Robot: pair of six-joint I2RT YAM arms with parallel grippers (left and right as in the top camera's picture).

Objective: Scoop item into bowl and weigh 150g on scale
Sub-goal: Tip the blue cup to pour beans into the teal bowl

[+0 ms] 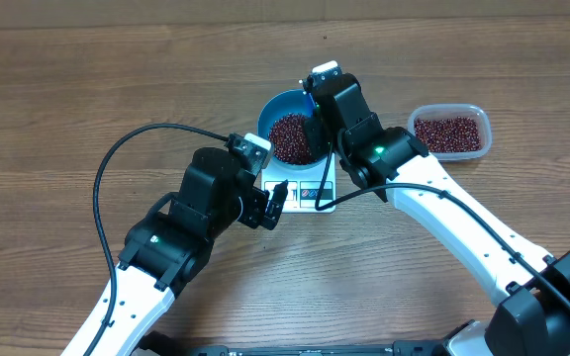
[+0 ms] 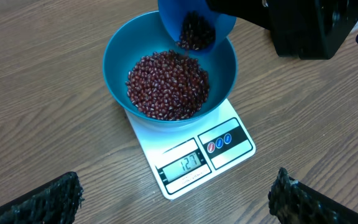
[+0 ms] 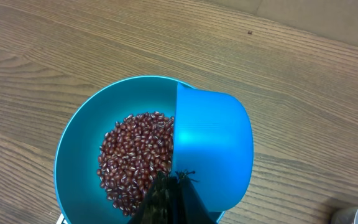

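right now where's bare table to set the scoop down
Free: the stretch of table left of the bowl, and the far strip behind bowl and tub. Crowded: around the scale, where the open left gripper faces it and the right gripper holds the scoop over the bowl; gap to the tub is narrow.

A teal bowl (image 2: 114, 62) of red-brown beans (image 2: 166, 84) sits on the white scale (image 2: 151, 140).
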